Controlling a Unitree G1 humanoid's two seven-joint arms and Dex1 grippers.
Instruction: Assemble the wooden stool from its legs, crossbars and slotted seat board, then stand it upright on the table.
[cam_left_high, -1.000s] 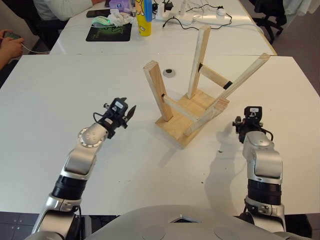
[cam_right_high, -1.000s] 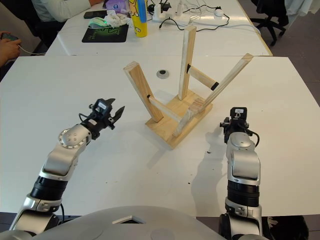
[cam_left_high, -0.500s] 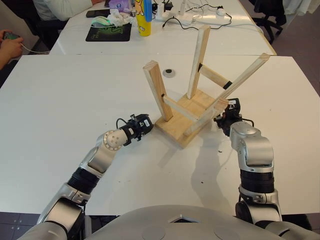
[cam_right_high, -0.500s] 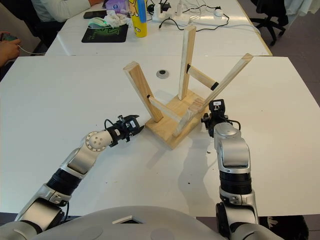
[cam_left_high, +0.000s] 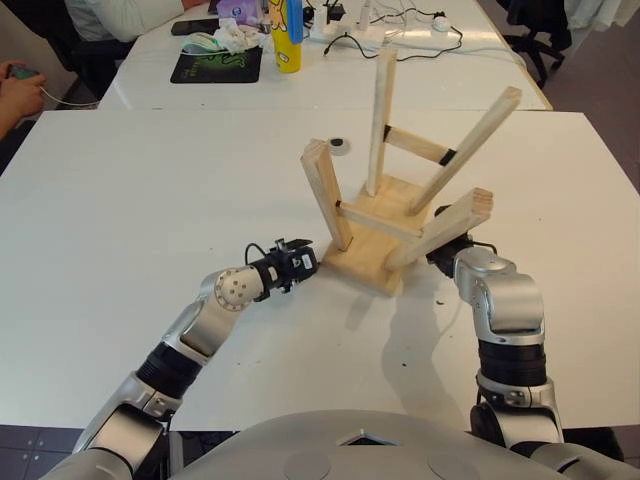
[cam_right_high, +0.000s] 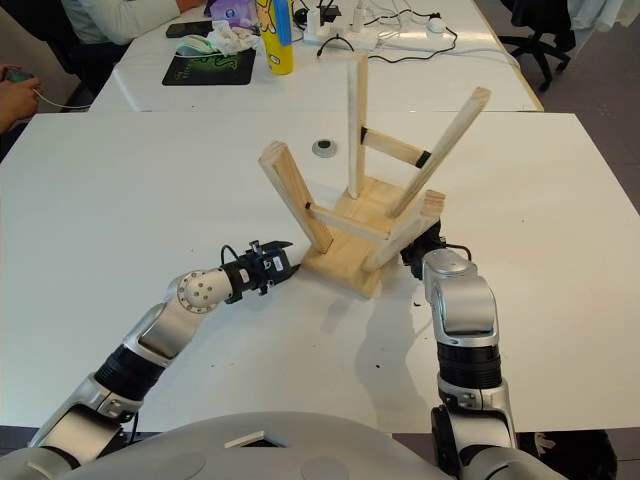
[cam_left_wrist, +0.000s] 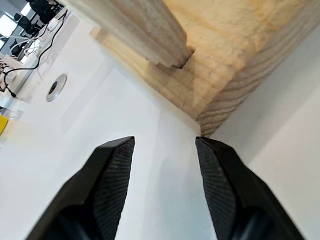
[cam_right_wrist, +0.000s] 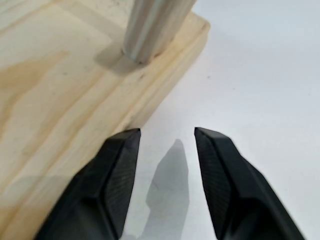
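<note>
The wooden stool stands upside down, its seat board (cam_left_high: 372, 248) on the white table and its legs (cam_left_high: 379, 120) pointing up and splayed. Crossbars (cam_left_high: 416, 146) join the legs. My left gripper (cam_left_high: 305, 262) is open, low over the table at the board's near-left corner. In the left wrist view that gripper (cam_left_wrist: 162, 145) has the corner of the seat board (cam_left_wrist: 220, 50) just ahead of its fingers. My right gripper (cam_left_high: 440, 250) is open at the board's right edge, partly hidden behind a leg (cam_left_high: 452, 222). The right wrist view puts the gripper (cam_right_wrist: 165, 132) close to the board's edge (cam_right_wrist: 65, 90).
A round grommet (cam_left_high: 340, 143) sits in the table just behind the stool. A second table at the back carries a yellow bottle (cam_left_high: 288, 35), a mouse pad (cam_left_high: 215, 62) and cables (cam_left_high: 400, 25). Bare table (cam_left_high: 120, 200) stretches to the left and front.
Both grippers have moved in from the sides to the seat board's corners. The stool has turned slightly, its far leg tips shifting left and its near ones right.
</note>
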